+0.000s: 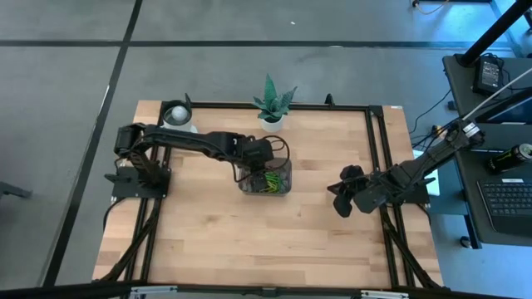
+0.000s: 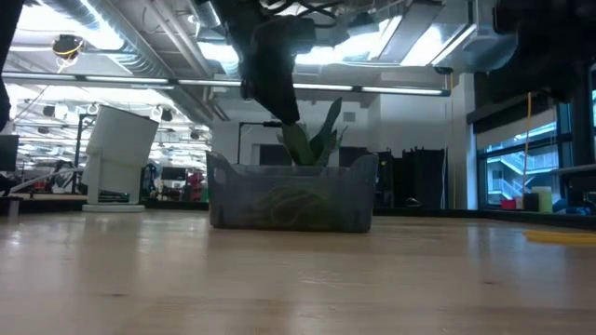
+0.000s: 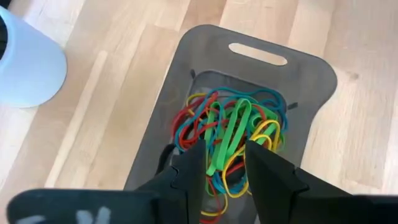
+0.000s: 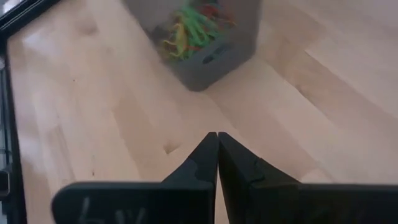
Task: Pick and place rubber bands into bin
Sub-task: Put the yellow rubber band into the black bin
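Note:
The bin (image 1: 287, 169) stands in the middle of the table, a dark grey translucent tray with a slot handle (image 3: 257, 53) in one end wall. In it lies a tangled heap of rubber bands (image 3: 233, 127) in green, red, yellow and blue, also seen through the bin's wall (image 2: 291, 207). My left gripper (image 3: 225, 154) hangs open above the bin's left part, pointing steeply down, with nothing between its fingers. My right gripper (image 4: 217, 135) is shut and moves above bare wood near the table's right edge (image 1: 342, 198), pointing toward the bin (image 4: 214, 62).
A white round cup (image 1: 176, 115) stands at the far left and a small potted plant (image 1: 273, 104) at the far edge, just behind the bin. A flat yellow thing (image 2: 559, 237) lies on the table to the right in the low view. Bare wood lies between the bin and my right gripper.

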Controlling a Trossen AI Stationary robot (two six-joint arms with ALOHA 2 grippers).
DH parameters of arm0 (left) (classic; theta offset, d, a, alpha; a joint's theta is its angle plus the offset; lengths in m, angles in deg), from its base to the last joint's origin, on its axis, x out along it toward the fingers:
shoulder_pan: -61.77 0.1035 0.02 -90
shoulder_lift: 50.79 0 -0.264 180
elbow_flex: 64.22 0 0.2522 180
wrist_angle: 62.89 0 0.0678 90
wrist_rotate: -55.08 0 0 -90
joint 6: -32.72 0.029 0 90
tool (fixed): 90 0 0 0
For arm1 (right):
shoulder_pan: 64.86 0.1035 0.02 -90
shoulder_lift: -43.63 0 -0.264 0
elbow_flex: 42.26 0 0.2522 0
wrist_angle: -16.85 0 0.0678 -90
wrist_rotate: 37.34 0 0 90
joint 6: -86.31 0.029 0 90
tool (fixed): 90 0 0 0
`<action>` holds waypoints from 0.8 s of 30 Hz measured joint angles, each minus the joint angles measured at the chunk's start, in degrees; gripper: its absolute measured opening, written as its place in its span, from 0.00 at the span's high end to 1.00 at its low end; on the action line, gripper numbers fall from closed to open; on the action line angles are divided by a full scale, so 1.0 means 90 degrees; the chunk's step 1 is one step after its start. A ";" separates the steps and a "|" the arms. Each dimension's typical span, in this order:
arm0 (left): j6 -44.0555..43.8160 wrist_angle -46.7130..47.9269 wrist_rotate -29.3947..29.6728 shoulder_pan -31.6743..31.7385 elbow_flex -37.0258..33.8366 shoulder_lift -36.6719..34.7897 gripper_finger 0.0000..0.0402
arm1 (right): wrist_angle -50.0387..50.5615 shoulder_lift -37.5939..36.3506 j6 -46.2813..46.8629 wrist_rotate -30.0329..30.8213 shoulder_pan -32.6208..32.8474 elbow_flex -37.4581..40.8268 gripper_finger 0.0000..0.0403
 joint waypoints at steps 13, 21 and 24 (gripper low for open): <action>0.1532 0.0380 0.0338 -0.0574 -0.0005 -0.1252 0.97 | 0.1741 0.0000 0.2108 -0.0018 -0.0289 -0.0001 0.96; 0.1424 0.0388 0.0612 -0.0621 -0.0828 -0.2691 1.00 | 0.1508 0.0000 0.1637 0.0323 -0.0632 -0.0001 0.96; 0.1237 -0.0289 0.0663 -0.0622 -0.1902 -0.3526 1.00 | 0.1486 0.0000 0.1613 0.0230 -0.0778 -0.0001 0.96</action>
